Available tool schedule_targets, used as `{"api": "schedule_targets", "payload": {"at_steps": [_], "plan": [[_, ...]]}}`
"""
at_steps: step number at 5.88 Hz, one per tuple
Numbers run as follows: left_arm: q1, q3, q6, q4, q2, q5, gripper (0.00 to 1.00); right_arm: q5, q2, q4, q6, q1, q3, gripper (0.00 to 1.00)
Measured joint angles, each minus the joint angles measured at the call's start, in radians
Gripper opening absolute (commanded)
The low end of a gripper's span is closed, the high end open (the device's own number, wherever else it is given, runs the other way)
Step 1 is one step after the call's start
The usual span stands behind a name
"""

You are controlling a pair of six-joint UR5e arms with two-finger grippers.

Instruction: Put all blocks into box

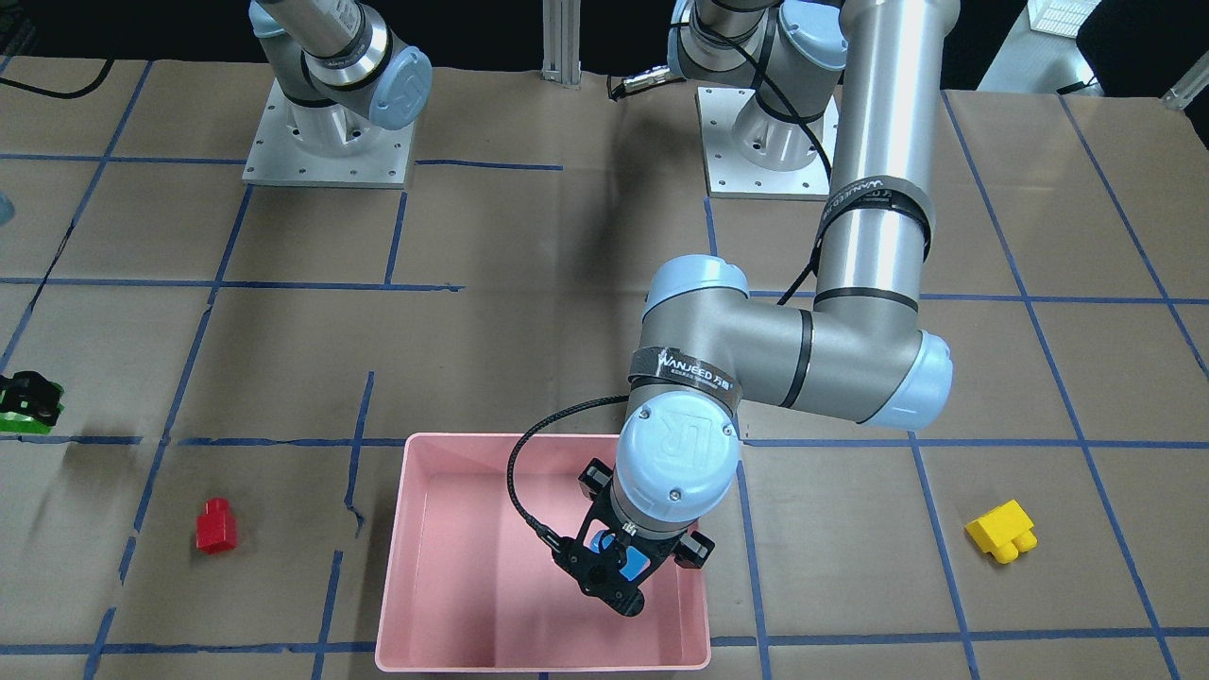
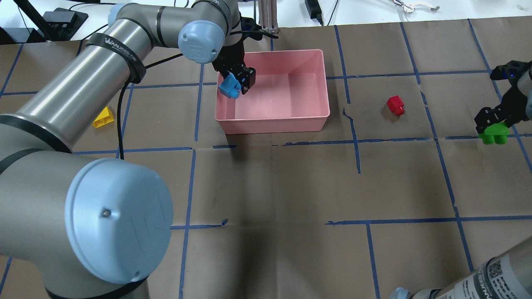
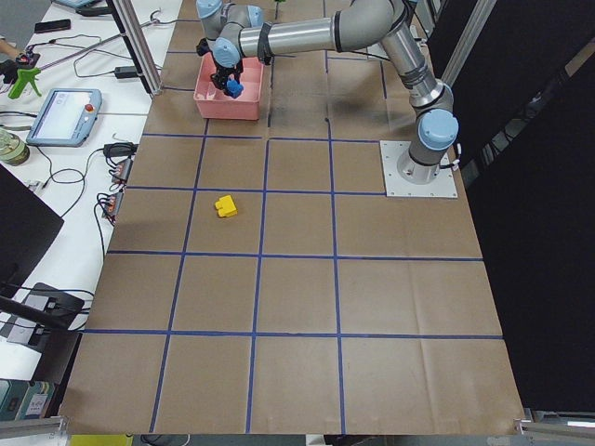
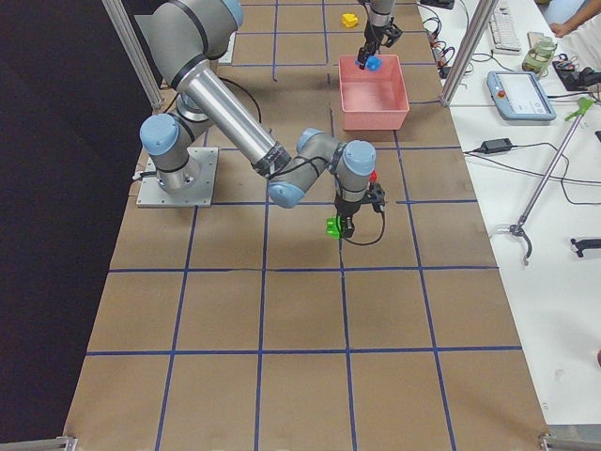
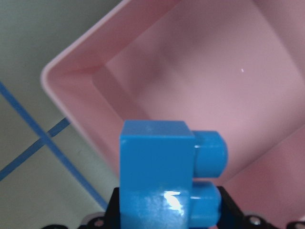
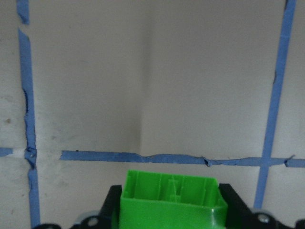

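My left gripper is shut on the blue brick and holds it over the left end of the pink box. In the left wrist view the blue brick hangs above the box's corner. My right gripper is shut on the green brick low over the table at the far right. The green brick also shows in the right wrist view. The red brick lies on the table right of the box. The yellow brick lies left of the box.
The box holds no brick on its floor. The table is brown paper with a blue tape grid. Both arm bases stand at the robot's edge. The left arm's upper link spans the near left of the table.
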Motion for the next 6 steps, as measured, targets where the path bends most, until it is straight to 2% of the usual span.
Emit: {"api": "schedule_targets", "payload": {"at_steps": [2,3,5,6], "plan": [[0.008,-0.011,0.003,0.004,0.015,0.004,0.98,0.022,-0.074,0.245,0.000,0.008,-0.136,0.44],[0.058,-0.023,0.011,-0.001,0.051,0.004,0.98,0.025,-0.106,0.319,0.002,0.034,-0.178,0.45],[0.249,-0.135,0.062,-0.003,0.182,0.005,0.98,0.023,-0.148,0.357,0.113,0.169,-0.209,0.46],[0.354,-0.207,0.183,0.008,0.226,0.003,0.98,0.025,-0.150,0.358,0.217,0.255,-0.218,0.46]]}}
